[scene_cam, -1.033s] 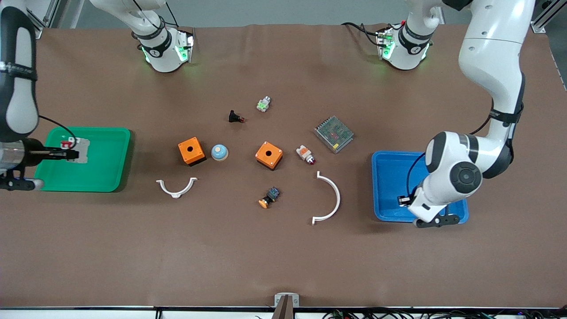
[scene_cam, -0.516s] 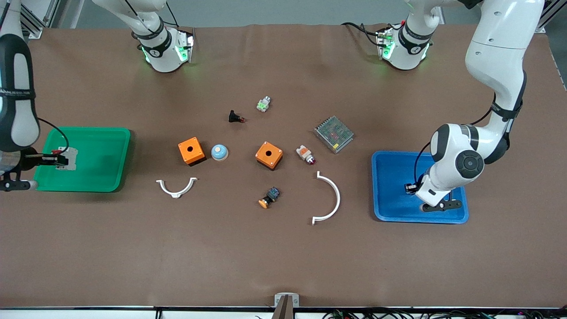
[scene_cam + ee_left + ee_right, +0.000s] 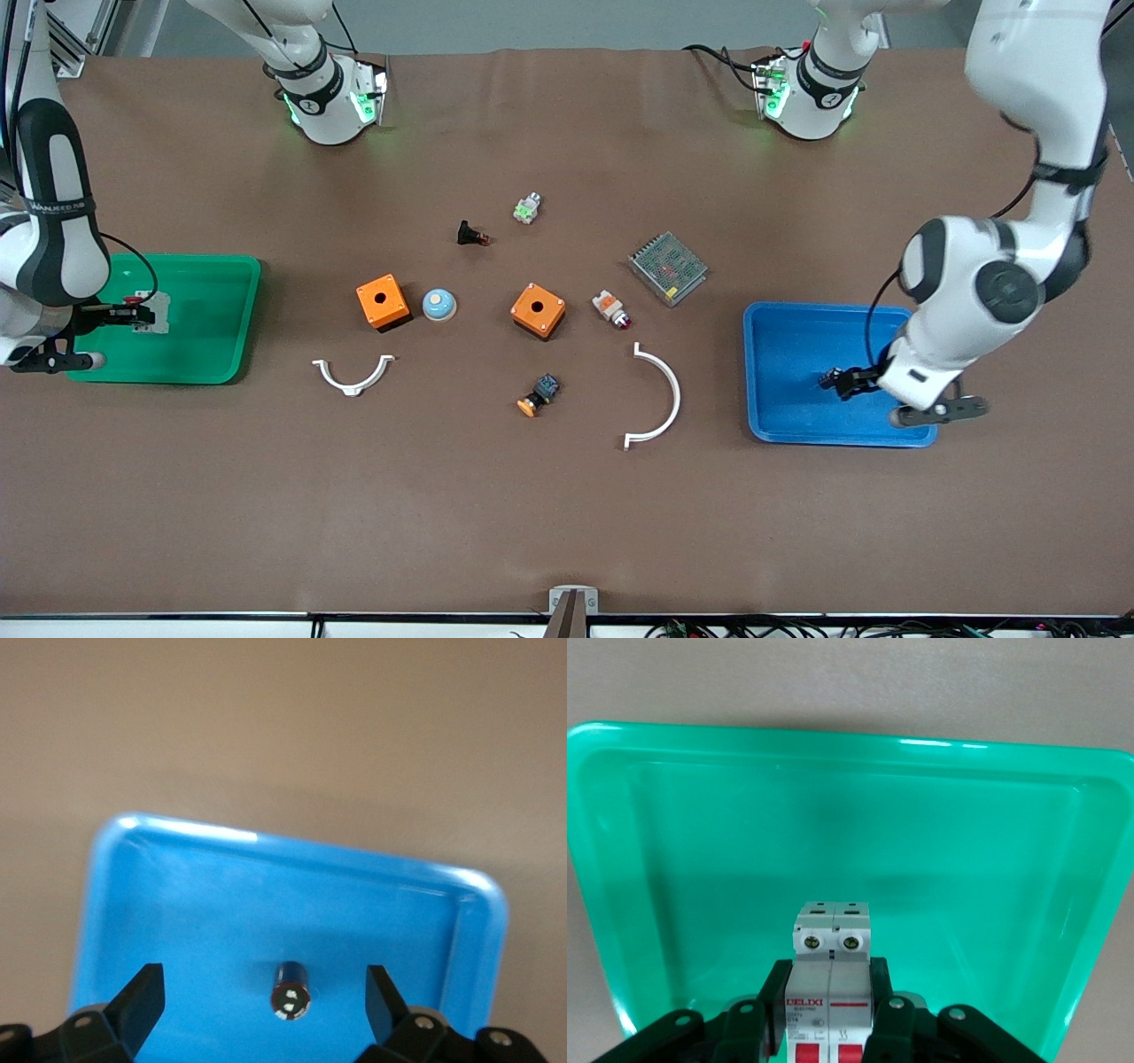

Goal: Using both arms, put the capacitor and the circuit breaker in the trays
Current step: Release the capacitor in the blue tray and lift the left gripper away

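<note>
Boxy circuit breaker [image 3: 831, 983] over glossy green tray [image 3: 673, 859]

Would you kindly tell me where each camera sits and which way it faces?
Front view: high across the table, facing both arms and their bases.
Left wrist view: on the left arm, looking down into the blue tray at the capacitor between open fingers.
Right wrist view: over the green tray, fingers gripping the circuit breaker.
Both trays also appear in the front view.

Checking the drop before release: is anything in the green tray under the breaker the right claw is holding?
Nothing visible. The right claw grips the breaker over the green tray, whose floor looks bare beneath it.
</note>
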`<state>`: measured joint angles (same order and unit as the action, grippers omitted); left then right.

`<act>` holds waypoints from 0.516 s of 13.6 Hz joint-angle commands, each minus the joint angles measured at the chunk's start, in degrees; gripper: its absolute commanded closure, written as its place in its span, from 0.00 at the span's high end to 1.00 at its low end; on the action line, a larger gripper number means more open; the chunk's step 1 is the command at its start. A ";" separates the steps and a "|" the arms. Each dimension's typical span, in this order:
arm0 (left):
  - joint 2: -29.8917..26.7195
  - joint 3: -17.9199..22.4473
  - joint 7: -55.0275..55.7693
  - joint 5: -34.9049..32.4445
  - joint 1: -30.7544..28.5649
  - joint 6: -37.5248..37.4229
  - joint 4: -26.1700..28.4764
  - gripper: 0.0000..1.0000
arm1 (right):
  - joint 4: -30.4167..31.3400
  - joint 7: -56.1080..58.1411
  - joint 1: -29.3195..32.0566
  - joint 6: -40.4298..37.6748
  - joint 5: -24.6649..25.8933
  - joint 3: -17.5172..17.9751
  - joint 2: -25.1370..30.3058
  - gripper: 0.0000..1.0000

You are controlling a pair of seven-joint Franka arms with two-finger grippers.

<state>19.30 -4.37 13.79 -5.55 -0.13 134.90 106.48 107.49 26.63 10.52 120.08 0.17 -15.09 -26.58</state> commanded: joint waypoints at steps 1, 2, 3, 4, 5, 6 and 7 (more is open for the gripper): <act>-8.37 -0.38 -2.80 -1.04 -0.83 -7.17 -1.53 1.00 | 2.98 0.62 1.43 4.36 1.15 1.21 0.74 0.13; -10.40 -0.47 -2.90 -1.04 -0.83 -11.38 -3.45 1.00 | 4.21 0.53 1.43 6.03 0.63 1.21 0.74 0.13; -12.07 -0.73 -2.98 -1.04 -0.83 -16.55 -5.91 1.00 | 5.09 0.53 1.52 7.52 0.54 1.21 0.74 0.14; -13.40 -0.82 -3.16 -0.96 -0.75 -22.00 -8.72 1.00 | 5.36 0.44 1.52 8.23 0.54 1.21 0.74 0.14; -14.45 -0.99 -3.51 -0.96 -0.66 -26.66 -11.18 1.00 | 5.36 0.44 1.52 8.33 0.45 1.21 0.74 0.16; -15.51 -0.99 -4.56 -0.96 -0.75 -30.10 -12.86 1.00 | 5.36 0.44 1.52 8.33 0.45 1.21 0.74 0.24; -16.82 -0.99 -7.09 -0.43 -0.66 -33.10 -13.57 1.00 | 5.28 0.18 1.43 8.24 0.36 1.21 0.83 0.61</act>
<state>3.72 -4.93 9.91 -5.55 -0.55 107.15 95.45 112.11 26.70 10.84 128.02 0.17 -14.91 -27.02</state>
